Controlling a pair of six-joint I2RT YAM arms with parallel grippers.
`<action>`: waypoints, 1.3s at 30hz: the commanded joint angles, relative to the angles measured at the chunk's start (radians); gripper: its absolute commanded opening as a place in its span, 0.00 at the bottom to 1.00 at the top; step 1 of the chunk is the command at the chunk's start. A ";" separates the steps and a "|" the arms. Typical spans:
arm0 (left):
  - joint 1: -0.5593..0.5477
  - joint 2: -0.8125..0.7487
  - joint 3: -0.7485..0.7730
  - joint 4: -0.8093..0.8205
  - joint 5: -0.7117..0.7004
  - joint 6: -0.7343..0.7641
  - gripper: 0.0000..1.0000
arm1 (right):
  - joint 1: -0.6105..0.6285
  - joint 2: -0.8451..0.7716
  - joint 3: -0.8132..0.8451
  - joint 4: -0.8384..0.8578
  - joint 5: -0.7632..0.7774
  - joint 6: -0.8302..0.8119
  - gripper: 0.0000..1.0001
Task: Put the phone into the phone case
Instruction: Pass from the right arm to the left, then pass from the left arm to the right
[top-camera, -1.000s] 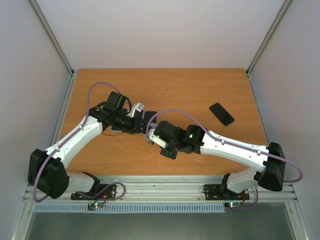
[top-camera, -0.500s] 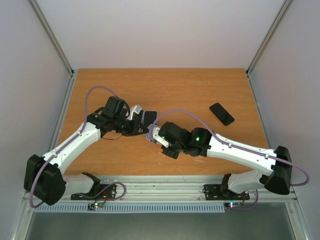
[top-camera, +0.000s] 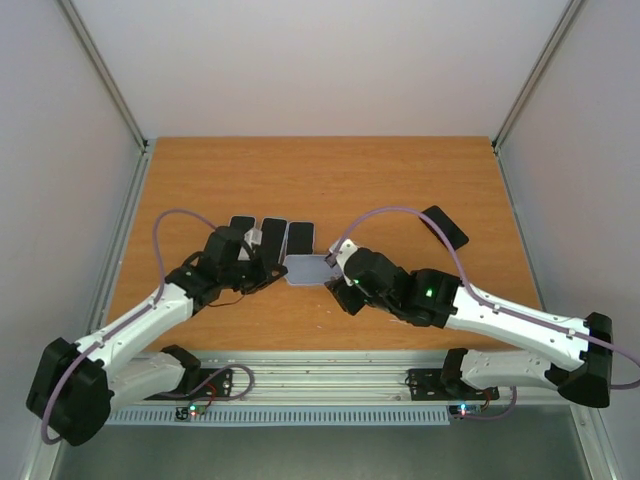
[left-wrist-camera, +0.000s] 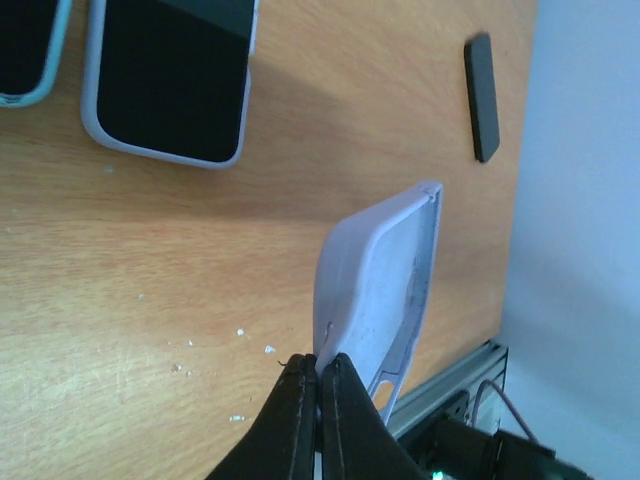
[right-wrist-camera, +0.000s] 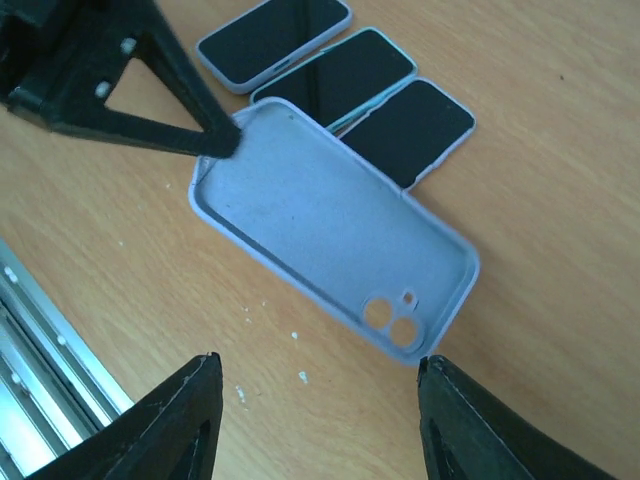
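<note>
Lavender case (top-camera: 308, 269) pinched at edge by left pincer (left-wrist-camera: 320, 372), frame centre. Bare black phone (top-camera: 443, 227) upper right, long axis diagonal; right pincer (right-wrist-camera: 320, 400), spread, nearer.

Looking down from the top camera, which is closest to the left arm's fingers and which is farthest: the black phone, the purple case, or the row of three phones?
1. Purple case: pinched by the left fingers, mid-table.
2. Row of three phones: just behind those fingers, toward the back.
3. Black phone: far off on the right side.
</note>
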 joint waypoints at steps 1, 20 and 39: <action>-0.013 -0.075 -0.071 0.229 -0.124 -0.196 0.00 | 0.005 -0.054 -0.084 0.125 0.052 0.252 0.56; -0.090 -0.210 -0.243 0.500 -0.277 -0.439 0.01 | 0.005 -0.145 -0.446 0.757 0.239 0.679 0.68; -0.158 -0.219 -0.296 0.632 -0.333 -0.479 0.00 | -0.097 0.044 -0.454 0.934 0.215 0.894 0.58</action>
